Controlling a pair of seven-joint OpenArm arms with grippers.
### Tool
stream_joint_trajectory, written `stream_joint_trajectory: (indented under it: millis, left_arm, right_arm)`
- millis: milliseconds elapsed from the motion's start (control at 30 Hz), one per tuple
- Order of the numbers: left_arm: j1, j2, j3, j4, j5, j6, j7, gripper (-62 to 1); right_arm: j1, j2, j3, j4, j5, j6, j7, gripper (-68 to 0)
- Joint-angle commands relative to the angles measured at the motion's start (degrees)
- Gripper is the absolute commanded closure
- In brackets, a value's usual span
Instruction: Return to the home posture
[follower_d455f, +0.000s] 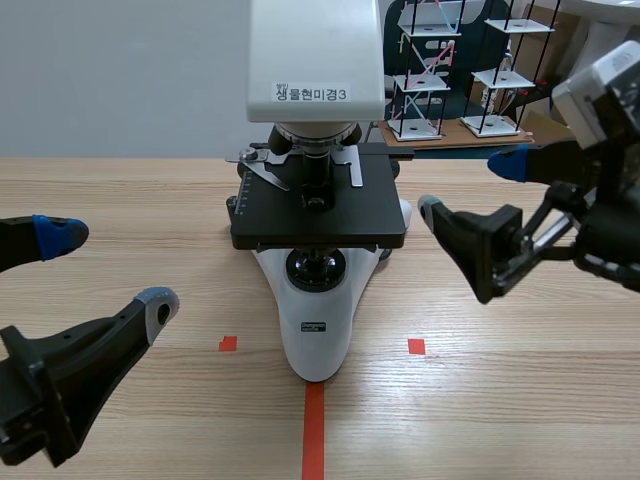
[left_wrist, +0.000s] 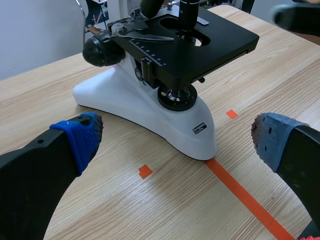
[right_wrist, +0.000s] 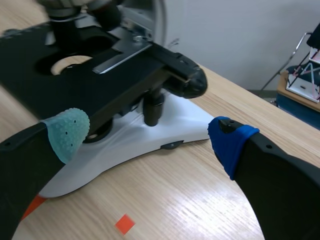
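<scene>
The microscope (follower_d455f: 315, 340) is standing at the middle of the bench (follower_d455f: 120, 200), its smooth white foot tapering to a rounded tip that is touching the end of the orange-red tape line (follower_d455f: 314, 430). A flat, matte black square stage (follower_d455f: 320, 215) is sitting above the foot, under a boxy white head (follower_d455f: 315, 60) that is wearing a printed label.

The left jaws are gaping wide, low beside the foot and holding nothing, with one dotted blue pad (follower_d455f: 58, 235) and one grey pad (follower_d455f: 157, 303) well apart. The right jaws are likewise spread and empty, hanging level with the stage, their grey-green pad (follower_d455f: 432, 208) just beside its corner.

The left wrist view is showing a rounded black focus knob (left_wrist: 100, 50) and a ruled scale along the stage edge. The right wrist view is showing the knob on the other side (right_wrist: 192, 82).

The bench is showing pale wood grain with two small tape squares (follower_d455f: 228, 344). Behind it a plain grey wall (follower_d455f: 120, 70) is rising, and thin-rod shelf models (follower_d455f: 425, 70) are standing further back.
</scene>
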Motion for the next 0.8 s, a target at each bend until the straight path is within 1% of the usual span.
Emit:
stream_joint_trajectory:
  millis: [0, 100, 167, 300, 433, 767]
  left_arm:
    - [0.4, 0.3, -0.4, 0.3, -0.5, -0.1, -0.8, -62.3]
    - [0.4, 0.3, -0.4, 0.3, -0.5, -0.1, -0.8, -62.3]
    - [0.4, 0.3, -0.4, 0.3, -0.5, -0.1, -0.8, -62.3]
    - [0.4, 0.3, -0.4, 0.3, -0.5, -0.1, -0.8, -62.3]
    - [0.4, 0.3, -0.4, 0.3, -0.5, -0.1, -0.8, -62.3]
    - [0.4, 0.3, -0.4, 0.3, -0.5, -0.1, -0.8, -62.3]
  right_arm:
    - [-2.3, 0.0, 1.5, 2.8, -0.6, -0.1, 3.2, -55.4]
    - [-9.8, -0.2, 3.8, 8.0, -2.8, -0.1, 7.6, -57.8]
    - [-14.2, -0.2, 5.0, 10.8, -4.0, -0.1, 9.6, -58.3]
    - [-19.8, -0.2, 6.1, 13.7, -4.4, -0.1, 12.5, -59.7]
    - [-21.2, -0.2, 6.1, 13.7, -4.4, -0.1, 13.1, -59.7]
    - [-21.2, -0.2, 6.1, 13.7, -4.4, -0.1, 13.1, -59.6]
